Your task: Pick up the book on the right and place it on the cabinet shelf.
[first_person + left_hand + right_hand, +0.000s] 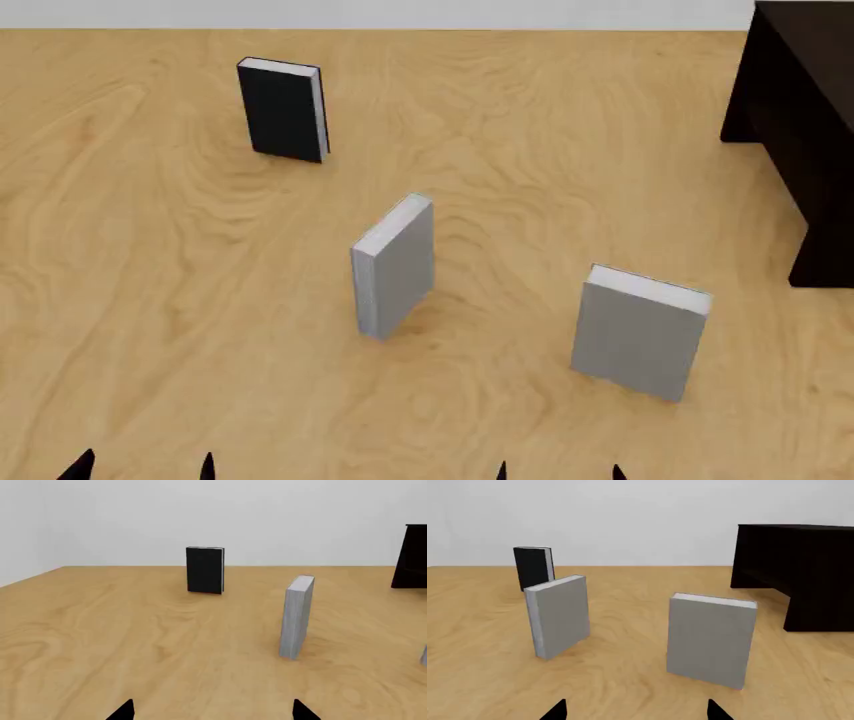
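Observation:
The light grey book on the right (638,335) stands upright on the wooden table, near the front right; it shows large in the right wrist view (710,639). The dark cabinet (801,120) stands at the far right, also in the right wrist view (800,570). My right gripper (558,472) is open and empty, short of the book, with only its fingertips showing (636,711). My left gripper (144,468) is open and empty at the front left (212,711).
A second grey book (395,265) stands upright mid-table, edge-on in the left wrist view (297,616). A black book (283,109) stands at the far left. The wooden table (174,300) runs back to a white wall.

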